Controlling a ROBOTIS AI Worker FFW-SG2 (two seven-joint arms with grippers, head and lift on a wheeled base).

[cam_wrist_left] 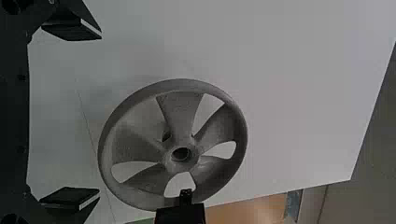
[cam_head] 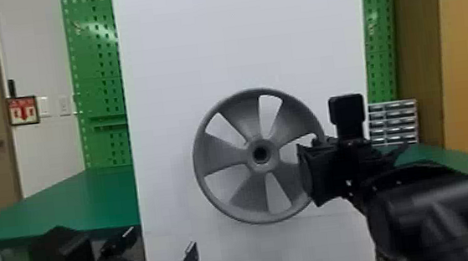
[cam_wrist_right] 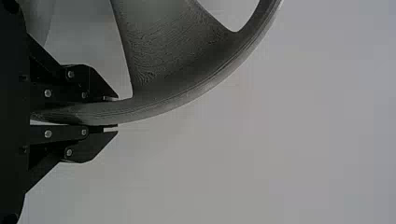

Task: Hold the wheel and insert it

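Note:
The grey spoked wheel stands upright before the white panel in the head view, its hub facing the robot. At its right edge is my right gripper. In the right wrist view the right gripper is shut on the wheel's rim, one finger on either side. My left gripper, low at the left in the head view, stands open and apart from the wheel. The left wrist view shows the left gripper with its fingers wide apart and the wheel beyond them. A small round hole shows where the spokes meet.
A tall white panel rises behind the wheel. Green tables stand to both sides of it. Green pegboards are behind, with a small drawer cabinet at the right.

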